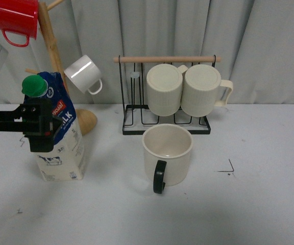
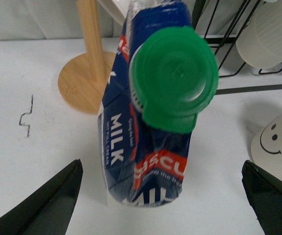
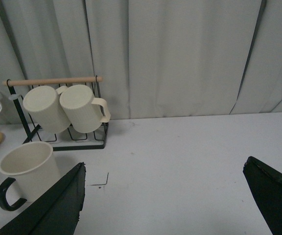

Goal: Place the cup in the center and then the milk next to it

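Where the grey curtain [image 1: 269, 46] hangs in folds across the back, a white bench [image 1: 249, 204] spreads out in front of it, bearing a small black corner mark [image 1: 227, 168] and a black squiggle [image 2: 27, 117]. At the rear, a black wire rack [image 1: 137, 120] with a wooden bar holds 2 ribbed cream mugs [image 1: 165, 89] side by side. A wooden mug tree [image 1: 50, 41] to the left carries a red mug [image 1: 15, 18] and a white mug [image 1: 83, 74].

The left end effector [image 1: 39, 125] sits at the upper part of the milk carton [image 1: 60, 138]. In the left wrist view its fingers [image 2: 48, 205] are spread wide, one on each side of the carton, with bench showing between each finger and the carton, so it grips nothing. The right end effector [image 3: 164, 169] is likewise spread wide, over bare bench to the right of the cup [image 1: 167, 155].

The cup stands near the middle of the bench, just in front of the rack, black handle facing the camera. The carton stands on the bench well to its left, beside the tree's base.

White letters on the dark blue carton read "MILK", a red band shows "ASCU", and the finer print is too small to read. The cap [image 2: 173, 78] is green. A smiley face [image 2: 273, 139] marks the cup.
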Robot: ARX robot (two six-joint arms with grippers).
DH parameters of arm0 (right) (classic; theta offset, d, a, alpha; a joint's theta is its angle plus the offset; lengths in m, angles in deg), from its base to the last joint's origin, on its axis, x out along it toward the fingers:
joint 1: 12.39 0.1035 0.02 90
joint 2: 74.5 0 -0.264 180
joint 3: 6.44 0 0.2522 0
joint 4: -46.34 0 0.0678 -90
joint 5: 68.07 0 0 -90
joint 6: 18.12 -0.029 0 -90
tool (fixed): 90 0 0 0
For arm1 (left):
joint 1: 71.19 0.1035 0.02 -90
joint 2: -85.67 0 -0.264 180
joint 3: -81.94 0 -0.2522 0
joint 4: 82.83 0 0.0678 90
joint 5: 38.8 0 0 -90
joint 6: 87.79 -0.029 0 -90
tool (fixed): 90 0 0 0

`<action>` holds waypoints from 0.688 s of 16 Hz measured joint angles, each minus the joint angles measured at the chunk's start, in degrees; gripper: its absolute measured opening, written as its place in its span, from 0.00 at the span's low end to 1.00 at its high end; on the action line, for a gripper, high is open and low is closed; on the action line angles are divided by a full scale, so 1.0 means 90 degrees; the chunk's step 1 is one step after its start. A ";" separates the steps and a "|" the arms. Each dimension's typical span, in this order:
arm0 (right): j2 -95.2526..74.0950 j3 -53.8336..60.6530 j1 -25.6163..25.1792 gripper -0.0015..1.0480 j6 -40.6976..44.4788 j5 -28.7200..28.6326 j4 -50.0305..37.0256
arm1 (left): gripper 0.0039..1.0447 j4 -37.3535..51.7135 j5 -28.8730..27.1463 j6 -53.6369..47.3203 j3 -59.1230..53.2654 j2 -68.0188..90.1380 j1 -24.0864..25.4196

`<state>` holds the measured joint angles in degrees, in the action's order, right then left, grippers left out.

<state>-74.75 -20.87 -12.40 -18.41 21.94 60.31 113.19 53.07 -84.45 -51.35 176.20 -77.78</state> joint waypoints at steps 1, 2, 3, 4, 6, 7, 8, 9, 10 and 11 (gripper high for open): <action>0.0000 0.0000 0.0000 0.94 -0.0002 -0.0002 -0.0002 | 0.94 0.0109 -0.0080 -0.0041 0.0189 0.0238 -0.0019; 0.0000 0.0000 0.0000 0.94 0.0000 0.0000 -0.0002 | 0.94 0.0153 -0.0141 -0.0036 0.0364 0.0440 -0.0044; 0.0000 0.0000 0.0000 0.94 0.0000 -0.0002 0.0000 | 0.94 0.0291 -0.0236 -0.0039 0.0474 0.0605 -0.0066; 0.0000 0.0000 0.0000 0.94 -0.0002 0.0000 0.0000 | 0.94 0.0362 -0.0342 -0.0039 0.0551 0.0719 -0.0092; 0.0000 0.0000 0.0000 0.94 0.0000 0.0000 0.0000 | 0.86 0.0452 -0.0600 -0.0041 0.0605 0.0857 -0.0092; 0.0000 0.0000 0.0000 0.94 -0.0002 -0.0002 0.0000 | 0.76 0.0500 -0.0651 -0.0041 0.0610 0.0918 -0.0092; 0.0000 0.0000 0.0000 0.94 -0.0002 0.0000 -0.0002 | 0.63 0.0539 -0.0665 -0.0039 0.0605 0.0940 -0.0104; 0.0000 0.0000 0.0000 0.94 0.0000 -0.0002 0.0000 | 0.53 0.0595 -0.0712 -0.0036 0.0605 0.0940 -0.0109; 0.0000 0.0000 0.0000 0.94 -0.0002 0.0000 0.0000 | 0.43 0.0631 -0.0775 -0.0029 0.0600 0.0940 -0.0119; 0.0000 0.0000 0.0000 0.94 0.0000 -0.0002 0.0000 | 0.30 0.0658 -0.0772 -0.0010 0.0588 0.0935 -0.0126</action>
<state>-74.75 -20.87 -12.40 -18.41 21.92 60.31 119.12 46.12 -84.54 -46.06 184.61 -78.92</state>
